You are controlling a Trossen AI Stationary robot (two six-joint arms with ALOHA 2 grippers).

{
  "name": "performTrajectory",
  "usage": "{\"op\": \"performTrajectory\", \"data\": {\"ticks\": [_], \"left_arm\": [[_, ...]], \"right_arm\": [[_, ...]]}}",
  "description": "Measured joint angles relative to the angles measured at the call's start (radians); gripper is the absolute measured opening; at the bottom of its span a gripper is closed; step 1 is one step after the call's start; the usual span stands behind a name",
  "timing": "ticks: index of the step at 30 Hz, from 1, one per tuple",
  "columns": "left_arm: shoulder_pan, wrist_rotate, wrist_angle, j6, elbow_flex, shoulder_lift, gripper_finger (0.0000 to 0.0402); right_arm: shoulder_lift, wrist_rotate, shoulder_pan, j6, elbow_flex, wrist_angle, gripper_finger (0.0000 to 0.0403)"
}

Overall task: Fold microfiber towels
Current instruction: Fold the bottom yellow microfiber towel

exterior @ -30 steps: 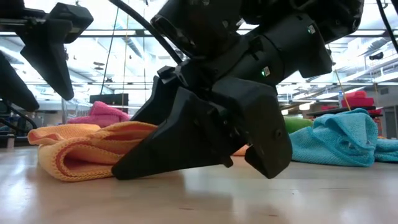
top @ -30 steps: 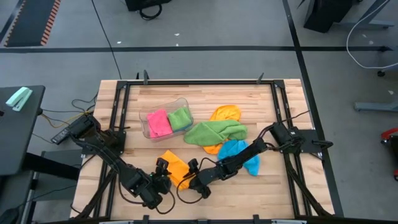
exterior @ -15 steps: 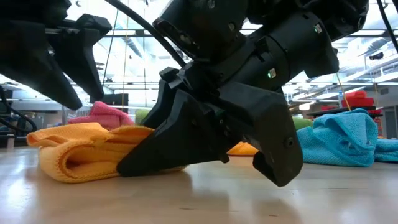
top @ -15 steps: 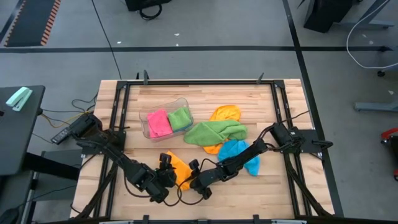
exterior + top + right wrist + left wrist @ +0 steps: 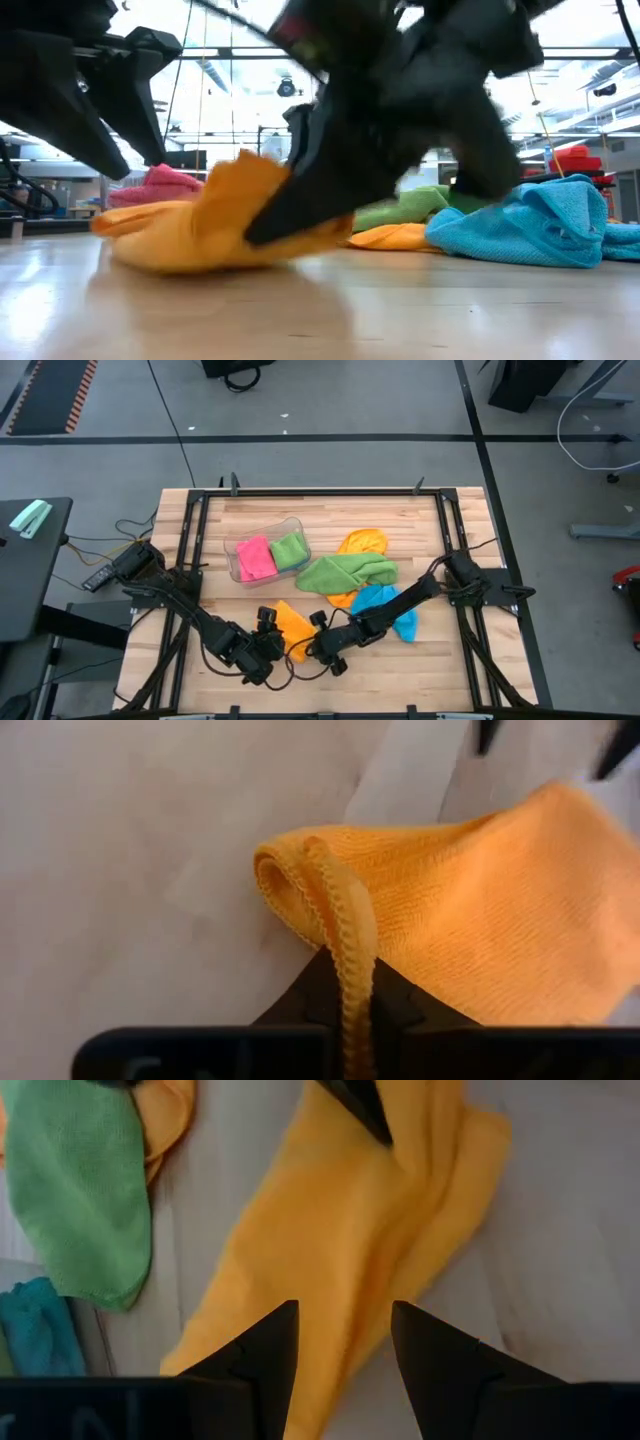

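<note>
Right claw (image 5: 322,651) clamped on the hem of the orange towel (image 5: 291,627), pinched edge standing up between the fingers in the right wrist view, cloth lifted off the wooden surface (image 5: 420,530) at the near middle. Left claw (image 5: 268,643) just beside it, fingers apart over the same cloth, gripping nothing. Green towel (image 5: 345,573), blue towel (image 5: 385,605) and second orange towel (image 5: 362,542) heaped farther back; pink towel (image 5: 254,557) inside the clear tub (image 5: 262,532).

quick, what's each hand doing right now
left hand: open, over the orange towel, holding nothing
right hand: shut on the orange towel's edge
</note>
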Motion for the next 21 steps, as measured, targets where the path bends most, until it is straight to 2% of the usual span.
{"op": "performTrajectory", "data": {"ticks": [6, 11, 14, 21], "left_arm": [[-0.021, 0.000, 0.007, 0.002, 0.000, 0.000, 0.0172], [0.002, -0.029, 0.111, 0.001, 0.000, 0.003, 0.0172], [0.025, -0.036, 0.215, 0.001, 0.000, 0.008, 0.0172], [0.035, -0.036, 0.332, -0.014, 0.000, 0.088, 0.0172]], "right_arm": [[-0.045, -0.121, 0.008, 0.124, 0.000, -0.142, 0.0023], [-0.051, -0.201, 0.014, 0.210, 0.000, -0.170, 0.0023], [-0.051, -0.208, 0.014, 0.262, 0.001, -0.167, 0.0023], [-0.082, -0.203, 0.016, 0.355, 0.001, -0.215, 0.0023]]}}
